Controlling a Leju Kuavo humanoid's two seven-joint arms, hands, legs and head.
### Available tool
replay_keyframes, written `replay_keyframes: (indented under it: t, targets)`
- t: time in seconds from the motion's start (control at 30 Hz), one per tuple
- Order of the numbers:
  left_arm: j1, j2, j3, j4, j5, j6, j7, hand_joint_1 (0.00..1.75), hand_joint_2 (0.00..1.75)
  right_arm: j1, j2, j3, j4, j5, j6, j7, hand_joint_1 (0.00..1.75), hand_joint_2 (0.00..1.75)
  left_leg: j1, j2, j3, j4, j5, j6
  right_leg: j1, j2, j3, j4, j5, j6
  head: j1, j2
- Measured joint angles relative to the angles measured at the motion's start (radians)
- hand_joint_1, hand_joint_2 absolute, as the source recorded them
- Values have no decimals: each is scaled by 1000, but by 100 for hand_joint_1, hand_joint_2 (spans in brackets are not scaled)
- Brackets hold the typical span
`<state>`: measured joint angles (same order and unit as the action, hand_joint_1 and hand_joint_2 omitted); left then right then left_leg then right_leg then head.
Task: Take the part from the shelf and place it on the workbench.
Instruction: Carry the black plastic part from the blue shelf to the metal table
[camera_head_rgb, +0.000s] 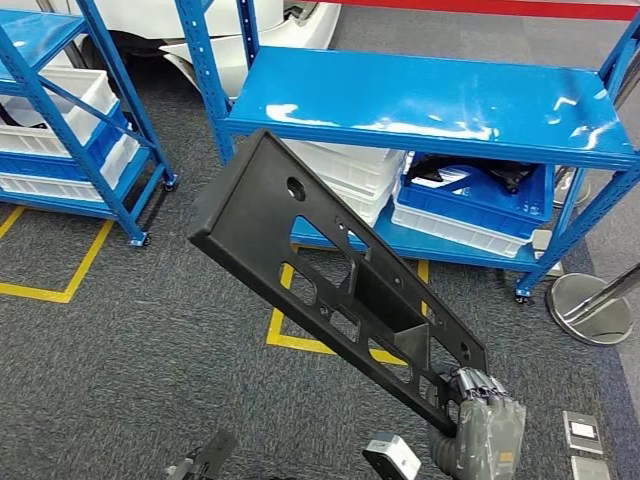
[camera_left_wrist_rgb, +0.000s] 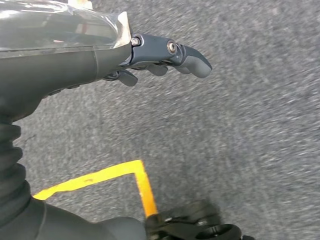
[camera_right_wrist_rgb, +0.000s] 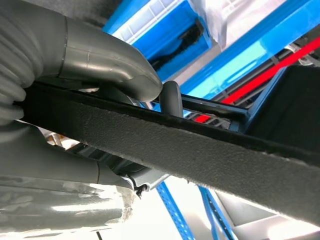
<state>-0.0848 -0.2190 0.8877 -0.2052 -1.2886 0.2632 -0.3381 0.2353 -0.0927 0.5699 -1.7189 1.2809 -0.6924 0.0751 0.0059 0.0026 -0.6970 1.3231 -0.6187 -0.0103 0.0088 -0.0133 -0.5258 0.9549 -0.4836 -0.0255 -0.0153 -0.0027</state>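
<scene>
**Part held clear of the shelf by the right robot hand**

The right robot hand (camera_head_rgb: 483, 420) grips the black part (camera_head_rgb: 332, 275) at its lower end. In the head view the part is a long, flat panel with several cut-outs and holes. It rises at a tilt from the hand toward the upper left, above the grey carpet floor (camera_head_rgb: 136, 350). Its upper end is in front of the blue shelf (camera_head_rgb: 430, 105) without touching it.

In the right wrist view the thumb (camera_right_wrist_rgb: 113, 65) presses on one face of the part (camera_right_wrist_rgb: 181, 145), and a dark fingertip (camera_right_wrist_rgb: 171, 97) wraps over its far edge. The grip is closed on the panel edge.

The left robot hand (camera_left_wrist_rgb: 166, 55) hangs above the carpet floor (camera_left_wrist_rgb: 245, 125). Its fingers are extended and close together, and it holds nothing. A yellow floor line (camera_left_wrist_rgb: 143, 185) runs beneath it.

The blue shelf has a bare top deck. Its lower deck carries stacked white trays (camera_head_rgb: 355, 175) and a blue tray (camera_head_rgb: 483, 205) containing dark items. A second blue shelf (camera_head_rgb: 68, 120) with white trays stands at the left. A yellow floor line (camera_head_rgb: 72, 275) marks the carpet near it. A chrome post base (camera_head_rgb: 589, 305) rests on the floor at the right.
</scene>
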Motion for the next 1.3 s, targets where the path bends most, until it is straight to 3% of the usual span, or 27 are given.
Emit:
replay_keyframes:
  t: [0.07,0.13,0.17,0.2,0.27,0.3,0.37,0.4,0.43,0.47,0.53,0.6,0.7,0.77,0.8,0.87,0.93,0.97,1.03,1.1,1.17,1.2,1.23,1.3]
  targets:
    - [0,0,0,0,0,0,0,0,175,0,0,0,0,-3,0,0,175,175,0,0,2,4,12,0,0,0,-5,2,2,1,0,0]
    - [0,0,0,0,0,0,-2,0,175,1,0,0,1,-21,0,-1,175,175,1,0,24,-5,70,1,0,-1,-26,10,11,3,0,0]
    - [0,0,0,0,1,0,-3,0,175,2,0,0,1,-35,0,-2,175,175,1,0,60,-45,101,3,0,-1,-43,19,18,6,0,0]
    - [-1,0,0,0,1,1,-6,0,175,3,1,-1,2,-52,0,-4,175,175,-1,0,120,-134,104,7,0,-1,-63,31,29,14,0,0]
    - [0,0,0,0,1,1,-10,0,175,7,2,-2,2,-79,-1,-13,175,175,1,2,214,-299,81,30,0,5,-103,77,18,38,2,0]
    - [0,0,1,0,1,2,-11,0,175,10,2,-2,2,-94,-1,-22,175,175,2,3,234,-346,69,41,-2,8,-127,124,-8,50,3,0]
    - [2,0,1,0,2,2,-11,0,175,17,2,-2,2,-126,-1,-47,175,175,4,5,222,-347,81,52,-8,10,-173,257,-86,62,3,0]
    - [3,0,1,0,2,2,-11,0,175,22,2,-4,1,-144,-1,-62,175,175,3,5,217,-346,84,52,-10,10,-189,314,-110,65,3,0]
    - [4,1,1,0,3,2,-11,0,175,28,3,-7,1,-159,-1,-76,175,175,3,6,214,-344,86,52,-12,10,-189,340,-117,67,3,0]
    - [5,1,1,0,4,2,-11,0,175,34,5,-12,0,-171,-1,-88,175,175,2,6,212,-343,88,52,-13,10,-170,325,-104,67,3,0]
    - [6,1,1,0,4,2,-12,0,175,44,10,-25,-4,-185,-1,-107,175,175,2,6,212,-343,88,50,-13,8,-87,191,-44,62,3,0]
    - [5,1,1,0,4,3,-12,0,175,48,16,-34,-9,-191,-1,-115,175,175,-2,9,210,-340,87,44,-8,2,-25,73,-6,52,3,0]
    - [6,1,1,0,4,3,-12,0,175,57,24,-46,-13,-201,-2,-125,175,175,-5,18,199,-336,89,32,-3,5,-22,44,-2,40,1,0]
    - [6,1,1,0,4,3,-12,0,175,65,33,-58,-16,-206,-2,-137,175,175,-4,17,187,-316,68,23,-8,15,-21,31,0,29,1,0]
    - [5,1,1,0,4,3,-12,0,175,67,37,-62,-17,-208,-2,-143,175,175,-3,14,170,-280,42,19,-11,20,-20,25,2,22,0,0]
    - [5,2,1,0,4,3,-12,0,175,71,46,-70,-18,-210,-2,-154,175,175,-1,10,112,-151,-21,13,-12,29,-23,23,2,15,-1,0]
    - [8,2,2,0,4,3,-11,0,175,79,55,-81,-18,-212,-2,-165,175,175,2,9,63,-50,-45,10,-12,41,-24,25,2,14,-1,0]
    - [9,2,2,0,4,3,-11,0,175,83,59,-87,-20,-212,-2,-172,175,175,3,8,62,-51,-28,9,-12,50,-24,27,2,15,-1,0]
    - [9,2,3,0,4,4,-11,0,175,93,72,-102,-27,-212,-2,-194,175,175,9,-8,101,-153,48,10,-13,71,-25,35,-1,18,-1,0]
    - [11,3,4,0,5,5,-10,0,175,103,88,-124,-39,-216,-2,-225,175,175,17,-56,141,-256,97,10,-12,94,-36,49,-4,24,0,0]
    - [12,3,6,0,5,6,-10,0,175,118,106,-152,-54,-225,-3,-259,175,175,20,-83,147,-284,94,10,-13,114,-57,63,-2,34,0,0]
    - [13,3,7,0,6,7,-10,0,175,130,116,-170,-63,-232,-4,-280,175,175,20,-76,146,-288,92,12,-15,124,-66,66,2,40,0,0]
    - [12,3,8,0,6,8,-10,0,175,143,126,-191,-73,-243,-5,-302,175,175,20,-66,144,-289,92,16,-16,121,-72,70,0,47,0,0]
    - [12,2,12,0,6,10,-11,0,175,167,150,-236,-96,-269,-5,-352,175,175,22,-43,144,-293,96,26,-15,83,-89,109,-30,60,2,0]
